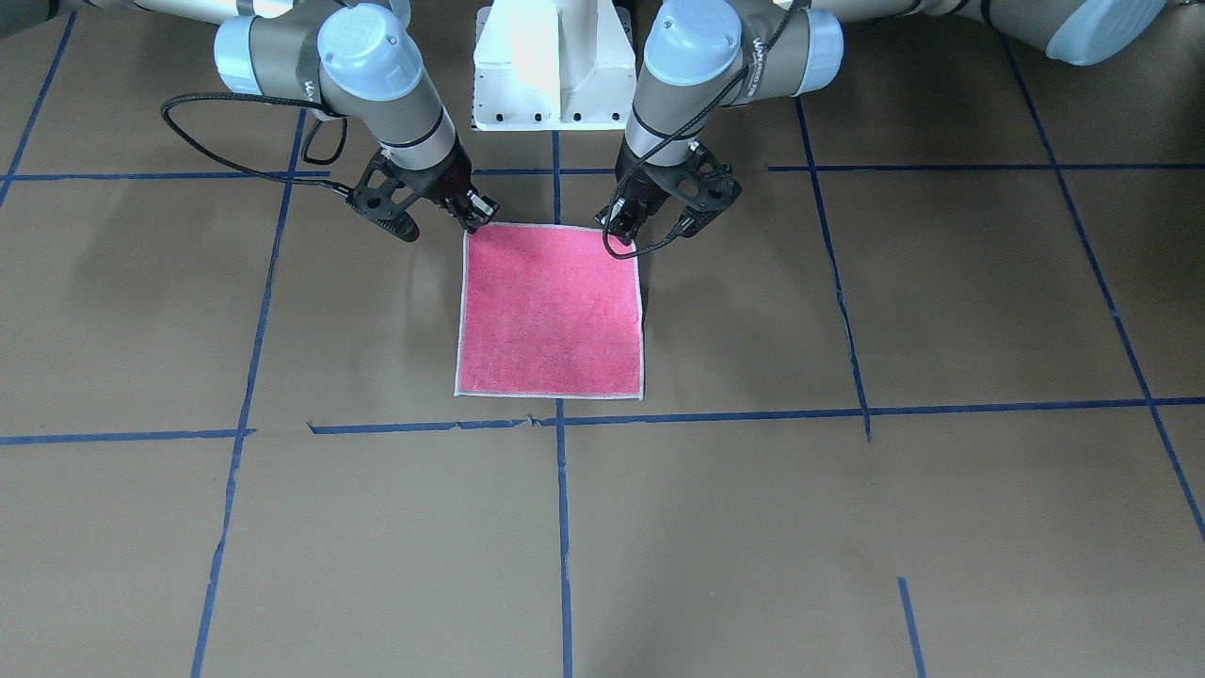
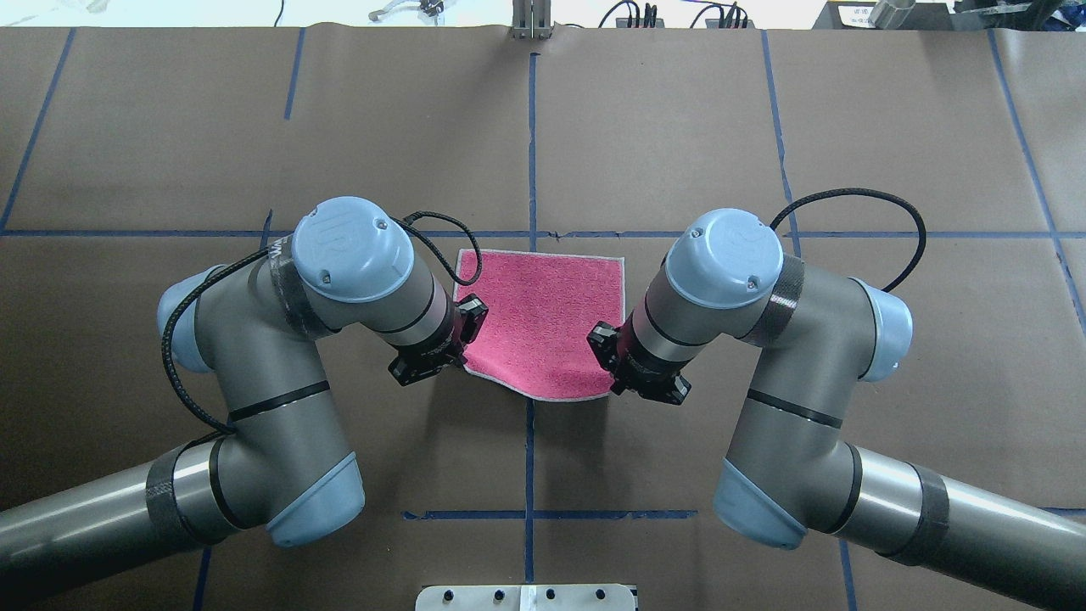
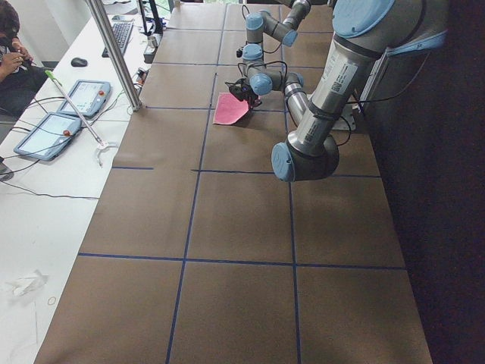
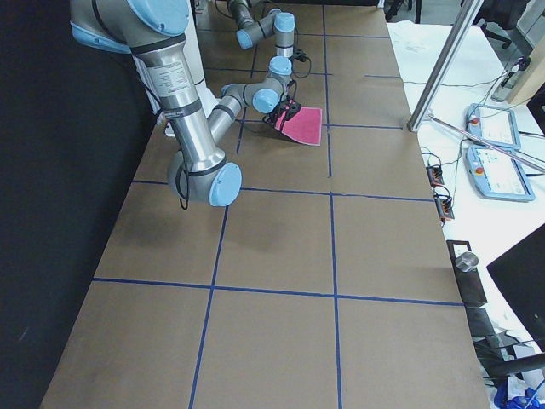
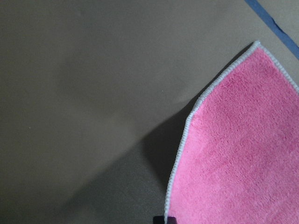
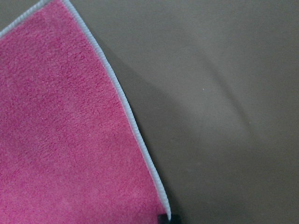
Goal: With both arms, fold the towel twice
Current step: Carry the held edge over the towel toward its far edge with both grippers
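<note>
Look first to the left of the overhead view: the silver-grey tubular left arm, with its light blue joint caps and black cable, bends down over the brown paper-covered counter marked with blue tape lines. Its small black left end effector is clenched on one robot-side corner of the small square terry towel, which lies pink-red face up with a thin whitish stitched edge. In the left wrist view you can follow that edge down to a dark fingertip, with a shadow on the counter beside the cloth. The towel sits mid-counter between the two arms, across the centre tape line. Its far edge lies flat, just short of a cross line, and its robot-side edge is raised off the paper. To the right, the matching silver-grey right arm reaches in. Its black right end effector is closed on the other robot-side corner, and the right wrist view shows the stitched edge ending at its fingertip. You can see the white pedestal standing behind the towel.
</note>
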`<state>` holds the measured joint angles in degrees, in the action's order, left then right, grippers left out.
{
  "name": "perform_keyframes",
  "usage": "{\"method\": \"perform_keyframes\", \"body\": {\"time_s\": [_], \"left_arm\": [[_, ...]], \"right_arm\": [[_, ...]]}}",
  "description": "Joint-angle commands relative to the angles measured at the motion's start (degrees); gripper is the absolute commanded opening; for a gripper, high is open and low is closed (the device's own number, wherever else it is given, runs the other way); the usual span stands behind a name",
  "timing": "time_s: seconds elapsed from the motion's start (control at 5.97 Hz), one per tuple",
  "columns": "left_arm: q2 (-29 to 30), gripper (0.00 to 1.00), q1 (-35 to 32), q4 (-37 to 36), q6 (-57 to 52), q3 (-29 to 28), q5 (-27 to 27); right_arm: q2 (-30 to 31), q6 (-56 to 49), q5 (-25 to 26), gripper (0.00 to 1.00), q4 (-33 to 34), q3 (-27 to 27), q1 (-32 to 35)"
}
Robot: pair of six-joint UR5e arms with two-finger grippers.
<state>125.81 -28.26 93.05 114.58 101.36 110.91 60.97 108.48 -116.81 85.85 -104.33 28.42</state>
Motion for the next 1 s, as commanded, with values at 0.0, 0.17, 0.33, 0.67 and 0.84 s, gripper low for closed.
{"method": "perform_keyframes", "body": {"time_s": [0.0,0.17,0.33,0.67,0.84], "left_arm": [[0.5,0.01,0.2,0.6,0.0,-0.6,-0.1],[0.7,0.01,0.2,0.7,0.2,-0.7,-0.2],[0.8,0.01,-0.1,1.1,0.1,-1.2,-0.3],[0.8,0.01,-2.0,4.9,0.2,-2.5,-0.3],[0.8,0.01,-2.8,5.5,0.2,-2.6,-0.1]], "right_arm": [[-0.6,-0.1,0.0,0.00,-0.2,0.3,1.5],[-0.9,-0.5,-0.1,0.00,-0.3,0.8,2.8],[-1.1,-0.6,-0.1,0.00,-0.6,2.4,3.2],[-2.5,-0.7,-0.1,0.00,-0.6,4.0,3.4],[-3.4,-1.9,-0.2,0.00,-0.6,4.9,3.3]]}}
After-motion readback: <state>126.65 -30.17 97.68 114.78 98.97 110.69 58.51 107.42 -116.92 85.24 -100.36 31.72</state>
